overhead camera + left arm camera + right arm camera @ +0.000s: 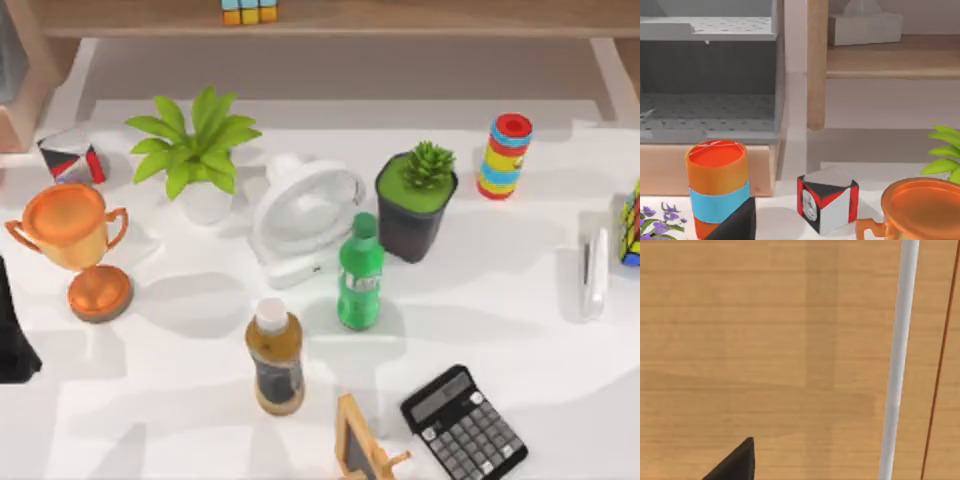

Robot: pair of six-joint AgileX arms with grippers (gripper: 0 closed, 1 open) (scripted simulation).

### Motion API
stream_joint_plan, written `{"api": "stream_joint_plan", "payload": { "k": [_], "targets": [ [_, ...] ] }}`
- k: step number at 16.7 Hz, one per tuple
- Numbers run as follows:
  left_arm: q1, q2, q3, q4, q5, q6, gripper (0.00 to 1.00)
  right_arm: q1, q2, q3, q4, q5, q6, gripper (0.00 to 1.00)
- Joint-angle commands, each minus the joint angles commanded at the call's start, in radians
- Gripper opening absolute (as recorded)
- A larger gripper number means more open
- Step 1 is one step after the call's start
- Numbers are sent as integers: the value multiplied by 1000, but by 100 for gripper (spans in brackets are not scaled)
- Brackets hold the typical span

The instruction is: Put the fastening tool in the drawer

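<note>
The fastening tool, a slim white-grey stapler (596, 272), lies lengthwise near the table's right edge, with nothing touching it. Seen in the left wrist view, the grey drawer (707, 125) stands open inside a wooden frame at the table's far left corner, its dotted floor bare. My left arm (12, 335) is a dark shape at the table's left edge, far from the stapler. One dark fingertip (735, 222) of the left gripper pokes into the left wrist view. The right wrist view faces a wooden surface, and one dark fingertip (735, 460) of the right gripper shows there.
A black calculator (465, 422), small wooden easel (360, 445), brown bottle (275, 358), green bottle (360, 272), white fan (305, 215), two potted plants (200, 150) (417, 200), orange trophy (85, 245), striped cylinder (505, 155) and patterned cube (827, 205) crowd the table. A colourful cube (630, 225) sits beside the stapler.
</note>
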Motion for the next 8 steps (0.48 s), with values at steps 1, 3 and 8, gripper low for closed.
{"api": "stream_joint_plan", "payload": {
  "k": [1, 3, 8],
  "targets": [
    [0, 0, 0, 0, 0, 0, 100, 5, -2, -4, -2, 1, 1, 100],
    [0, 0, 0, 0, 0, 0, 100, 6, 4, 11, -9, 5, 0, 100],
    [0, 0, 0, 0, 0, 0, 100, 22, 48, 106, -59, 23, -1, 100]
  ]
}}
